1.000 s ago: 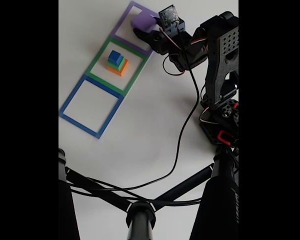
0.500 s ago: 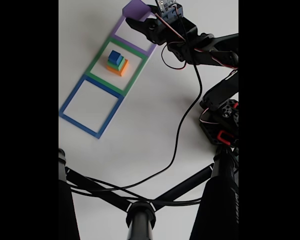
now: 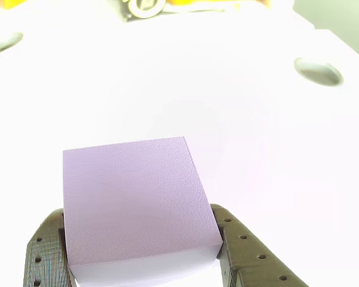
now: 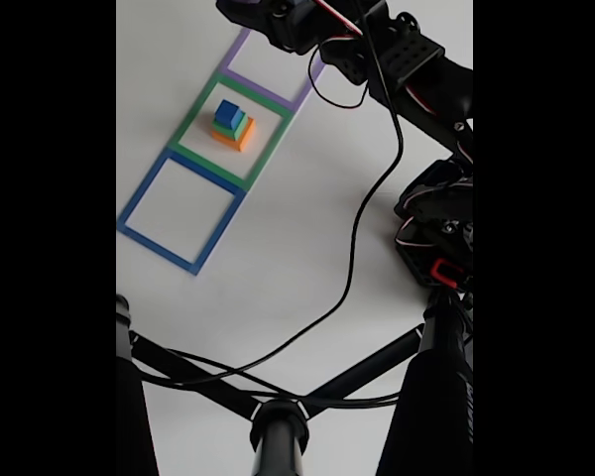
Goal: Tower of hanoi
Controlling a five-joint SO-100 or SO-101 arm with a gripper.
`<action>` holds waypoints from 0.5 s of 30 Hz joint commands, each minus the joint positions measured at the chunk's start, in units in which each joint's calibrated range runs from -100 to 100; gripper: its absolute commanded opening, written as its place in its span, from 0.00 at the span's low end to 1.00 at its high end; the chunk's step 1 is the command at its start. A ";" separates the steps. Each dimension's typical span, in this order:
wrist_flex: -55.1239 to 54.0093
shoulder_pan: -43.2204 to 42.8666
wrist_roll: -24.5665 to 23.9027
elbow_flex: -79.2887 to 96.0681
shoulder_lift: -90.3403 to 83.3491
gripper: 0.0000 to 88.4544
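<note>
Other view: claw (image 3: 145,263) around purple block (image 3: 134,200).

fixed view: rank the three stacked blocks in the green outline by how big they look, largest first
1. orange-yellow block, the bottom layer, its edges sticking out past the ones above
2. green block, in the middle
3. blue cube, on top

They sit stacked together, so nearness to the camera hardly skews this.

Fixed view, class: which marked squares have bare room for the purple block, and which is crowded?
The blue square outline encloses bare table, bordered by the green outline. The purple outline also looks bare, though the arm overhangs its far end. The green outline is crowded by the three-block stack. The gripper grips the purple block.
</note>
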 commanded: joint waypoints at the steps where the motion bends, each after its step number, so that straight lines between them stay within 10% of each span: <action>1: 24.58 -2.10 0.00 -23.23 -3.44 0.10; 15: 69.60 -14.85 0.00 -67.04 1.08 0.09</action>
